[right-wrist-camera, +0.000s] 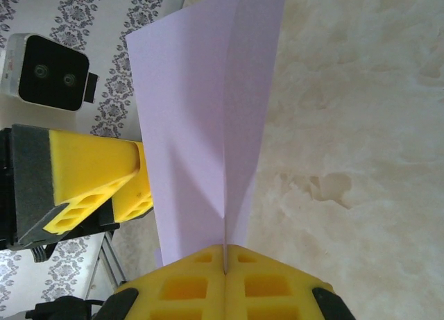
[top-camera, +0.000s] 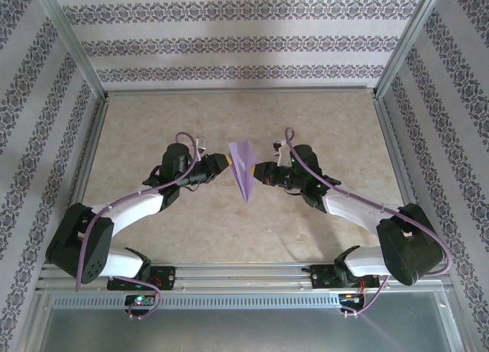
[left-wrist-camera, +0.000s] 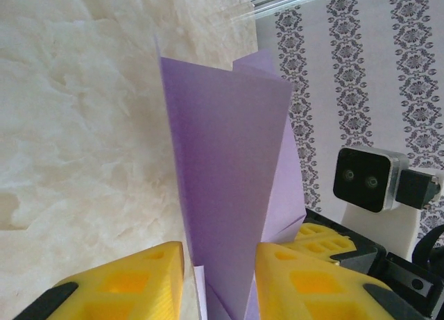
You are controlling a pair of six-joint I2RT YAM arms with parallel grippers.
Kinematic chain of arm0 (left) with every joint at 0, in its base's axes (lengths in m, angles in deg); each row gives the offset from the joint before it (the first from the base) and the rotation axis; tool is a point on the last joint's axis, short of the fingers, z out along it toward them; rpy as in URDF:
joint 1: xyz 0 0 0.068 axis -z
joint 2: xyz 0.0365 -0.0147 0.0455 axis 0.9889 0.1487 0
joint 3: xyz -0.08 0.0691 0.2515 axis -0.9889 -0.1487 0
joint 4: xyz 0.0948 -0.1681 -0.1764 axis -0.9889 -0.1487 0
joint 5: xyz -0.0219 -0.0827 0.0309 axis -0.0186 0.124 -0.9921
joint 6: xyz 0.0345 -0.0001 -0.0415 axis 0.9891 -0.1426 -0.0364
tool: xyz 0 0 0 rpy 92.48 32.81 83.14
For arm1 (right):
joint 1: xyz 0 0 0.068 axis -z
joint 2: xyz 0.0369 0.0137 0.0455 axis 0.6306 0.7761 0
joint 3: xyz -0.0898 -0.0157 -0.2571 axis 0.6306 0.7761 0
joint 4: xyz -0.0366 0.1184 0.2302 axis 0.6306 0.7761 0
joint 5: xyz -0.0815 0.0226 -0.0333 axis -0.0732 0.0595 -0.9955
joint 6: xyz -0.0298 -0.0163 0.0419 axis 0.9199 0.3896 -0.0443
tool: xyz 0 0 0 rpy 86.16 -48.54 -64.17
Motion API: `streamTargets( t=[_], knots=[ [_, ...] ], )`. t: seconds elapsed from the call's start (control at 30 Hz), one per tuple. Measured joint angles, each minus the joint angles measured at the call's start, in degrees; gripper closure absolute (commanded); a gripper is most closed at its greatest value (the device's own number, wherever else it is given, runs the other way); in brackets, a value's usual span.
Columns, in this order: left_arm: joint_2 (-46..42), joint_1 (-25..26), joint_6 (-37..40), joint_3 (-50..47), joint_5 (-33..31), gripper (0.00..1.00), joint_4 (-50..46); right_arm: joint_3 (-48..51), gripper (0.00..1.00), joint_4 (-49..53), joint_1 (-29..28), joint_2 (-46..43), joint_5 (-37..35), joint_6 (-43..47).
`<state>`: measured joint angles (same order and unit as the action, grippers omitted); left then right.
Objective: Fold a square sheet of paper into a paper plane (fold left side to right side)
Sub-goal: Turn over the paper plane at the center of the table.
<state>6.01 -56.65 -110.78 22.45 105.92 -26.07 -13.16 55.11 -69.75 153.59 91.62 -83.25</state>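
1. Item: paper plane (top-camera: 243, 171), lavender pointed dart. Held off the table (top-camera: 191, 230) between both sets of jaws, nose nearer the arm bases than either jaw.
2. Right gripper (right-wrist-camera: 225, 264): jaws together, clamped on the plane's centre crease. Wings fan out ahead of the jaws, one each side.
3. Left gripper (left-wrist-camera: 220, 278): jaws apart, folded body standing in the gap. Can't tell if the pads touch it.
4. Step, est.: late stage. Main folds look done; wing shaping or final crease in hand.
5. Next move, est.: left jaws close square on the fold w/o skewing it, right holds firm. Risk: thin paper buckles or slips.
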Motion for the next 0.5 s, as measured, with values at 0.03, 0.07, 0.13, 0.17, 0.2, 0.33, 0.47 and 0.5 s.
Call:
streamTargets(
  t=[0.03,0.07,0.13,0.17,0.2,0.33,0.47,0.5],
  knots=[
    [0.2,0.0,0.0,0.0,0.0,0.74,0.0,-0.1,1.00,0.0,0.0,0.0,0.0,0.0],
    [0.4,0.0,0.0,0.0,0.0,0.76,0.0,-0.2,1.00,0.0,0.0,0.0,0.0,0.0],
    [0.9,0.0,0.0,0.0,0.0,0.80,0.0,-0.2,1.00,0.0,0.0,0.0,0.0,0.0],
    [1.2,0.0,0.0,0.0,0.0,0.83,0.0,-0.3,1.00,0.0,0.0,0.0,0.0,0.0],
    [1.4,0.0,0.0,0.0,0.0,0.85,0.0,-0.3,1.00,0.0,0.0,0.0,0.0,-0.1],
    [1.7,0.3,0.1,0.0,0.0,0.93,-0.1,-0.4,1.00,0.0,0.0,0.0,0.0,-0.1],
    [1.7,0.4,0.9,0.0,-1.1,0.97,-1.3,-0.4,1.00,0.3,0.1,0.7,-0.7,0.3],
    [1.9,0.4,1.0,0.0,-1.4,0.97,-1.4,-0.4,0.98,0.5,0.1,1.3,-1.0,0.4]
  ],
)
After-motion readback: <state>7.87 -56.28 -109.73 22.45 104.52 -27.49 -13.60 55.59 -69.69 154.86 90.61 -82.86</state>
